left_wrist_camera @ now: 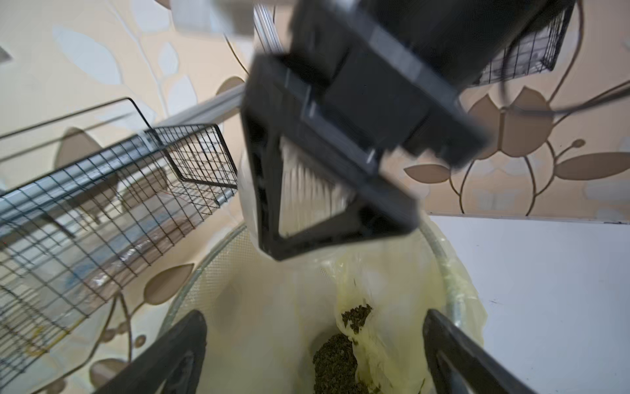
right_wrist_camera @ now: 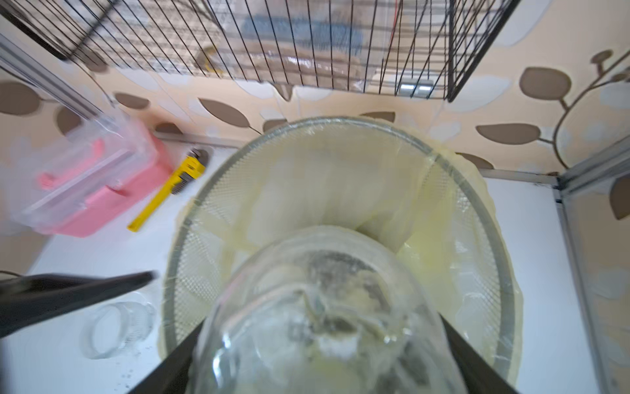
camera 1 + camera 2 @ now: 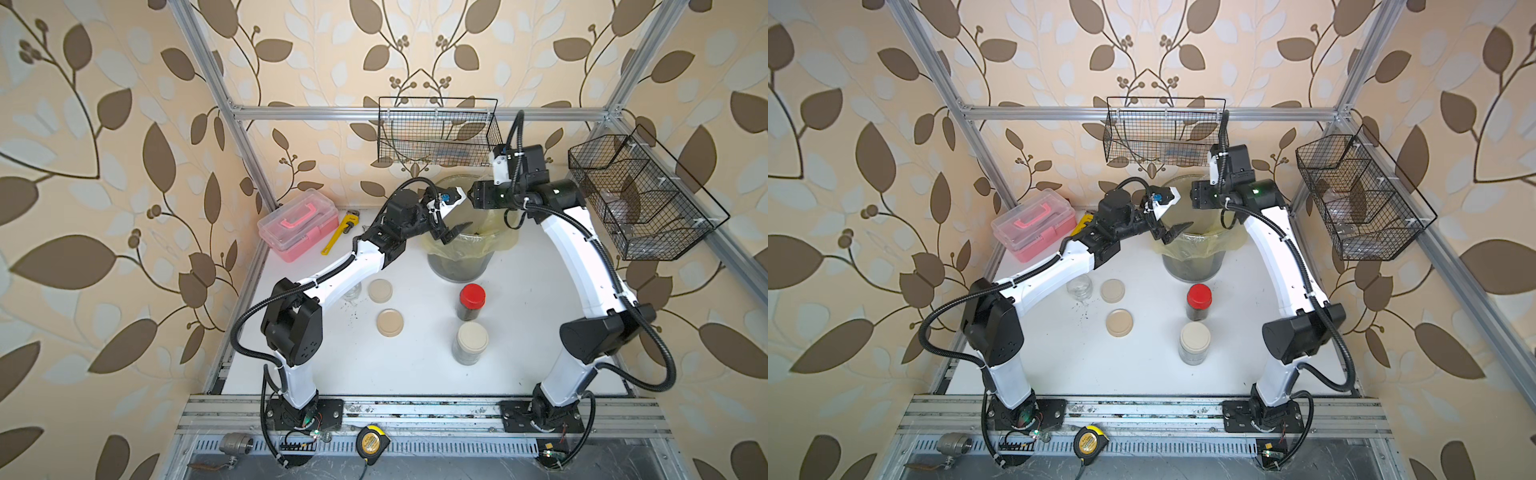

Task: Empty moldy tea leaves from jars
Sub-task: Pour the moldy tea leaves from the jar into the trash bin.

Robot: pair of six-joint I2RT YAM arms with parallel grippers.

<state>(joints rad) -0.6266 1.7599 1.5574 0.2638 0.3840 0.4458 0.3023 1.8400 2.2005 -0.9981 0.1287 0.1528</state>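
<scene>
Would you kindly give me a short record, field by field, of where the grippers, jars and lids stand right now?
left gripper: open, empty, over the bin
right gripper: shut on a clear jar, above the bin
tea leaves: heap in the bin liner
red-lid jar: upright on the table, dark contents
beige-lid jar: upright, just in front of the red one
open jar: lidless, by the left arm, looks empty
lids: two beige, loose on the table

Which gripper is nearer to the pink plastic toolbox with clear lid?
Left. The left gripper hangs open over the grey lined bin's rim on the toolbox side; the right gripper holds a clear glass jar over the bin, farther off.
</scene>
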